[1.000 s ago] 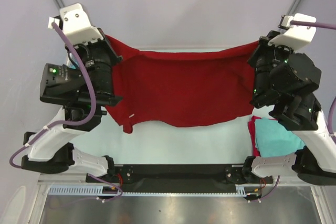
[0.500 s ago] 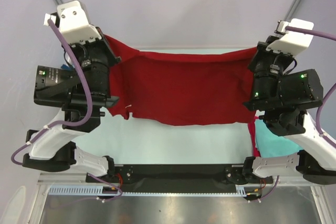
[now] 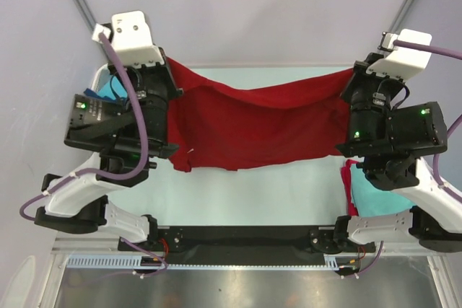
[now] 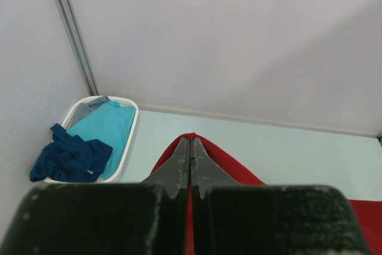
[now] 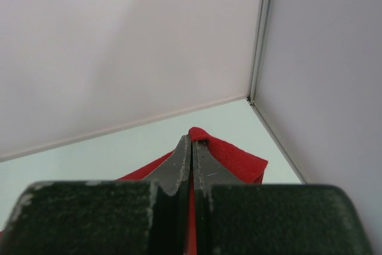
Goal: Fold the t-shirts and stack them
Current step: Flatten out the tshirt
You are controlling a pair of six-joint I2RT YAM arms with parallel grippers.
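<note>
Left fingers (image 4: 176,168) shifted inward; dark red t-shirt (image 3: 253,124) sags more.

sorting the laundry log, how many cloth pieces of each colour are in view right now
red: 2 (held red shirt, red piece at near right)
turquoise: 2 (turquoise cloth in the basket, turquoise piece at near right)
navy: 1 (navy cloth on the basket)
grey: 1 (grey cloth in the basket)
total: 6

The t-shirt (image 3: 253,124) is plain dark red. The white basket (image 4: 133,125) holds a turquoise shirt (image 4: 110,128) and a navy shirt (image 4: 68,156).
</note>
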